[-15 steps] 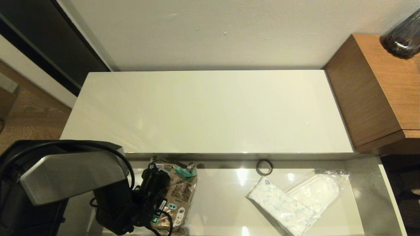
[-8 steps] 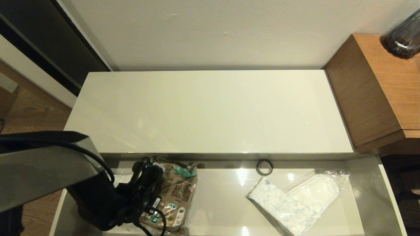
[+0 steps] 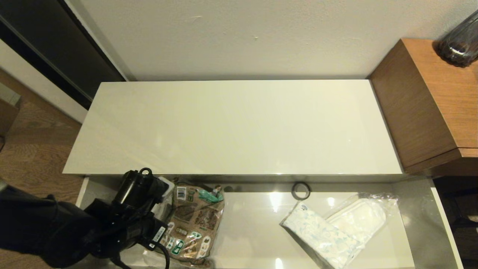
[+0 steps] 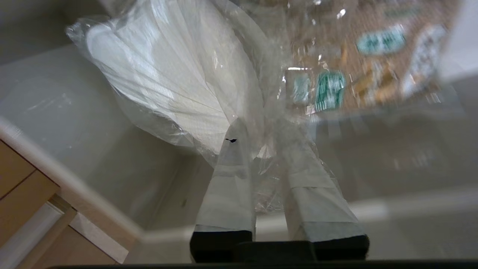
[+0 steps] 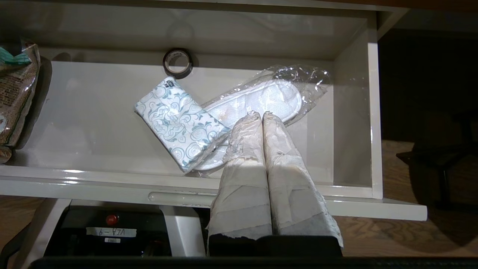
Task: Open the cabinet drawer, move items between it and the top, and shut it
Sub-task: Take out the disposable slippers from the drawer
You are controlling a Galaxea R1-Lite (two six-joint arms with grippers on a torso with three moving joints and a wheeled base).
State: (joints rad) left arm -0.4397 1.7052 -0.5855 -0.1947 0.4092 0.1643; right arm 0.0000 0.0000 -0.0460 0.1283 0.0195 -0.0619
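The cabinet drawer [image 3: 254, 231] stands pulled out below the cream top [image 3: 235, 127], which is bare. My left gripper [image 4: 257, 130] is rising above the drawer's left end, shut on the clear plastic of a white slipper pack [image 4: 168, 82] next to the brown printed packet [image 3: 194, 224]. At the drawer's right lie the tissue pack [image 3: 323, 239] with blue print and another slipper pack [image 3: 360, 218], the tissue pack overlapping it. My right gripper [image 5: 257, 115] is shut and empty, above the drawer's front edge, pointing at that slipper pack [image 5: 261, 99]. It is out of the head view.
A small dark ring [image 3: 301, 190] lies against the drawer's back wall. A brown wood-grain desk [image 3: 429, 104] with a dark glass vessel [image 3: 459, 41] adjoins the top on the right. The wall is close behind and wooden floor lies to the left.
My left arm has risen above the drawer's left end, uncovering more of the brown packet. The right-hand items have not moved.
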